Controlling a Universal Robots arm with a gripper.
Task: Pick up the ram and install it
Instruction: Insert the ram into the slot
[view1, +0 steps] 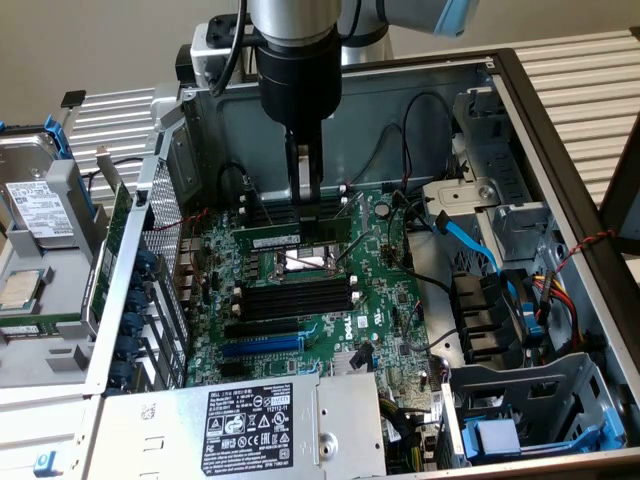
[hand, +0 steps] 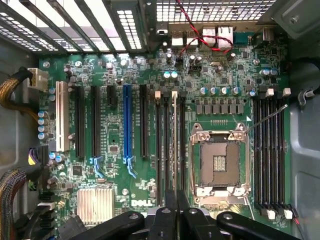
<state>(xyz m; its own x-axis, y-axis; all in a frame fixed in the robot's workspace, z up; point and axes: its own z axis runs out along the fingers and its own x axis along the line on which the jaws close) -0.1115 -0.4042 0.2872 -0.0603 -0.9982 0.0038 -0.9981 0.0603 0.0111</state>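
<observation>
Gripper (view1: 306, 205) (hand: 175, 212) clamped on the ram inside the open computer case

The two dark fingers are pressed close together, pinching the ram (view1: 265, 236) (hand: 174, 145) by its upper edge near the middle of its length. The arm reaches straight down into the case (view1: 560, 110) from above.

In the exterior view the ram shows broadside: a long green stick with a pale label, standing on edge and level. It runs across the far edge of the CPU socket (view1: 300, 263) (hand: 219, 162). In the wrist view it is seen edge-on, as a thin line running out from the fingertips. There it lies along the nearer bank of black slots (view1: 295, 297) (hand: 162, 145), the bank between the socket and the blue expansion slot (view1: 262, 344) (hand: 126, 125). I cannot tell whether its lower edge has entered a slot or hangs just above one.

The socket is open and bare, with its metal frame around it. Beyond it a second bank of black slots (view1: 290, 208) (hand: 270, 150) with white end clips sits close to the case wall.

All of these are on the green motherboard (view1: 385, 300) (hand: 150, 65). A finned silver heat sink (hand: 95, 205) stands on the board well apart from the ram. A blue cable (view1: 465, 235) curves over the drive bays on the exterior view's right. A silver power supply (view1: 270, 420) with a black and white label lies along the near edge. A hard drive (view1: 35, 205) rests outside the case on the exterior view's left.
</observation>
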